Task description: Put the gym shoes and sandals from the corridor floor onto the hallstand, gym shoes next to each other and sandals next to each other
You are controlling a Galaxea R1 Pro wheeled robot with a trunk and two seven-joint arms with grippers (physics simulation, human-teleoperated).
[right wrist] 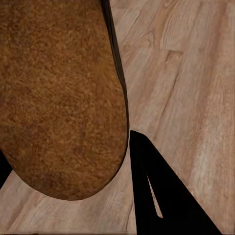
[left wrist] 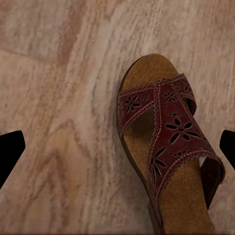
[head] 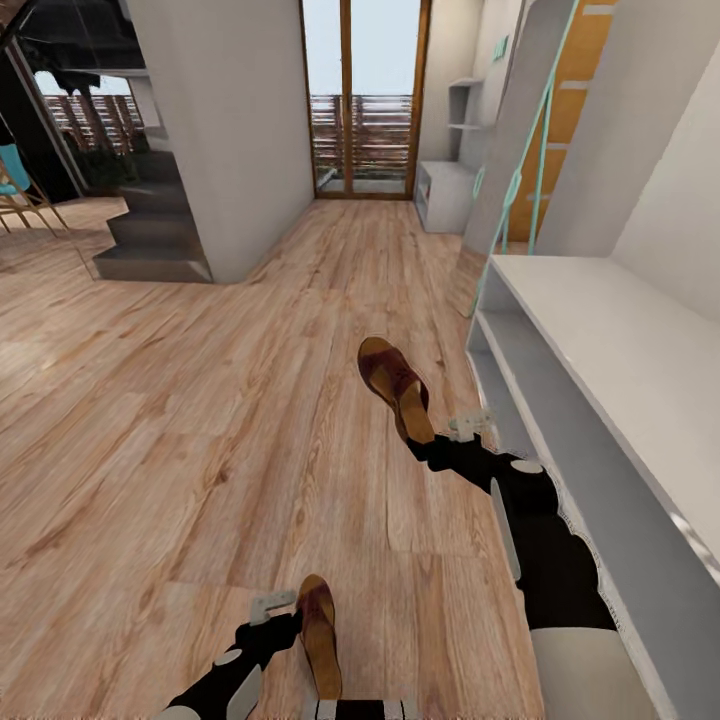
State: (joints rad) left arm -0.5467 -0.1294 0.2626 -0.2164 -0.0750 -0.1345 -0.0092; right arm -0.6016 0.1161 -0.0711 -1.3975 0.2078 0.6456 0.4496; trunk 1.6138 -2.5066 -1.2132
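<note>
One dark brown sandal (head: pixel 393 382) has its heel between the fingers of my right gripper (head: pixel 430 440), beside the hallstand (head: pixel 610 330). In the right wrist view its tan footbed (right wrist: pixel 58 98) sits between the fingers (right wrist: pixel 156 191) of my right gripper (right wrist: pixel 67 147), which looks shut on it. The other sandal (head: pixel 318 640) lies flat on the corridor floor (head: pixel 200 420) close to my base. My left gripper (head: pixel 298 625) hovers over it, open. Seen from the left wrist, that sandal (left wrist: pixel 166 147) lies between the wide-apart fingertips (left wrist: pixel 10 152), nearer one side of the left gripper (left wrist: pixel 117 152). The gym shoes are out of view.
The hallstand's pale bench top and open lower tier (head: pixel 560 420) run along the right. Grey stairs (head: pixel 150 235) and a white wall block (head: pixel 230 130) stand at the left. A glass door (head: pixel 365 100) and a small white cabinet (head: pixel 442 195) close the corridor's far end.
</note>
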